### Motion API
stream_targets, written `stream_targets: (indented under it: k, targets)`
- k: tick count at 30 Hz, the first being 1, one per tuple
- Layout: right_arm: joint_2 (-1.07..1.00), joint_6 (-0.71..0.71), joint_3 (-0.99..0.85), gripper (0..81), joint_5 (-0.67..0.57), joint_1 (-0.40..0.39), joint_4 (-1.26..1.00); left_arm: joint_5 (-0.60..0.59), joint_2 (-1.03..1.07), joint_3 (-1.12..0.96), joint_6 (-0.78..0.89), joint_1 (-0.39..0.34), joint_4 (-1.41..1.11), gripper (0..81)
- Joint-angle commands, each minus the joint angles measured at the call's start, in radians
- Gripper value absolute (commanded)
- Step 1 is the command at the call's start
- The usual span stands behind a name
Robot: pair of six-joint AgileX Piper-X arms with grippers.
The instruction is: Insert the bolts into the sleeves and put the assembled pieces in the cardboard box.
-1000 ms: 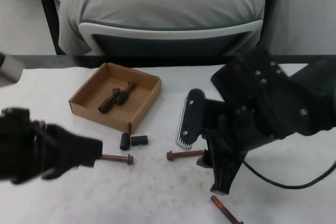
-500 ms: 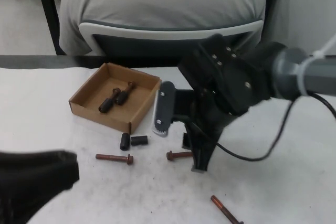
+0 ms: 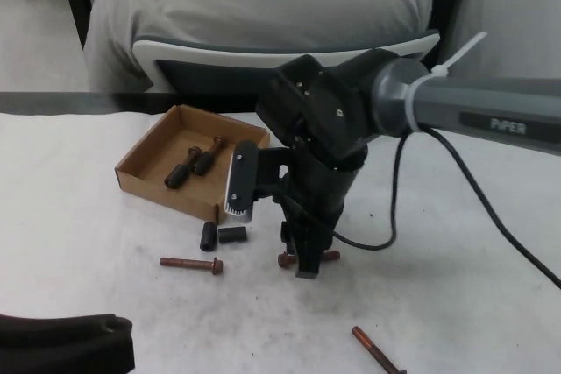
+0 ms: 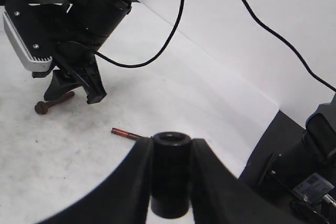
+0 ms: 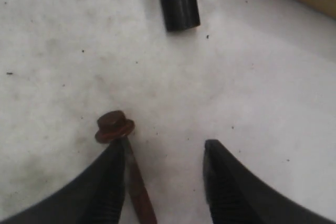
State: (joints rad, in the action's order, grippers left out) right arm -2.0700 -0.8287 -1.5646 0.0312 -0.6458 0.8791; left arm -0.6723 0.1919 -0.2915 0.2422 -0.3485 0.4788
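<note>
Bolt (image 5: pixel 114 127) on table (image 3: pixel 456 304) between right fingers (image 5: pixel 110 182), spread wide, empty; shank partly hidden. Left fingers (image 4: pixel 134 182) clamped on black sleeve (image 4: pixel 170 182). Cardboard box (image 3: pixel 166 194) holding two assembled pieces (image 3: pixel 188 166). Another bolt (image 3: pixel 372 349) cut off at edge.

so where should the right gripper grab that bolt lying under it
By the shank just behind the flanged head, coming straight down from above with the jaws across it. The bolt lies flat on the bench, so only its sides are free, and the head would probably stop it slipping. The shank sits close to one finger of the right gripper, so centring first seems wise.
</note>
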Motion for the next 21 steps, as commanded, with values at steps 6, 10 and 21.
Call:
stream_targets:
  k: [6,10,21]
  targets:
    - [-0.029,-0.002,-0.015,43.0,-0.059,-0.001,0.044,-0.033,-0.008,-0.001,0.005,-0.002,-0.012,0.8]
    - [-0.054,0.015,-0.015,43.0,-0.082,-0.001,0.055,-0.033,-0.008,-0.001,0.005,-0.002,-0.012,0.8]
    - [-0.096,0.063,-0.010,17.4,-0.123,-0.003,0.077,-0.033,-0.008,-0.001,0.005,-0.002,-0.012,0.8]
